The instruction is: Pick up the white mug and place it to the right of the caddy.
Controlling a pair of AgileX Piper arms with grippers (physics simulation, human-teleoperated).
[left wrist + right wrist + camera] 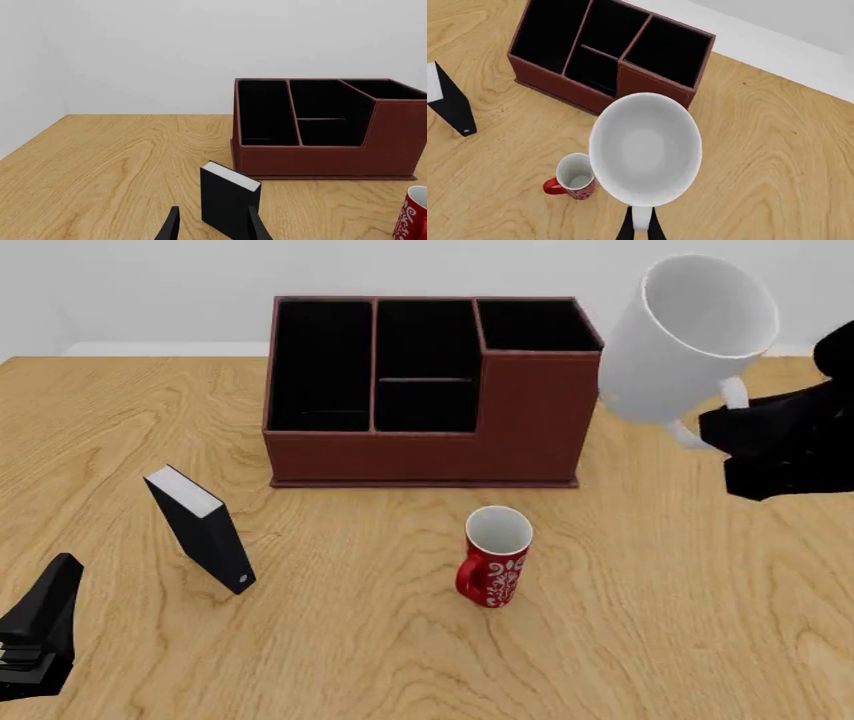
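The white mug [687, 335] hangs tilted in the air to the right of the caddy [427, 455], above the table. My right gripper [717, 427] is shut on the mug's loop handle. In the right wrist view the white mug [646, 145] fills the middle, mouth toward the camera, with the gripper [640, 231] pinching its handle, and the caddy [554, 80] lies beyond it. My left gripper [47, 625] is open and empty, low at the near left. In the left wrist view it [213, 227] faces the caddy [320, 160].
A small red patterned mug [497, 558] stands upright in front of the caddy; it also shows in both wrist views [574, 179] [413, 215]. A black book-like box [200, 528] stands left of it, just ahead of the left gripper's fingers [227, 200] [450, 102].
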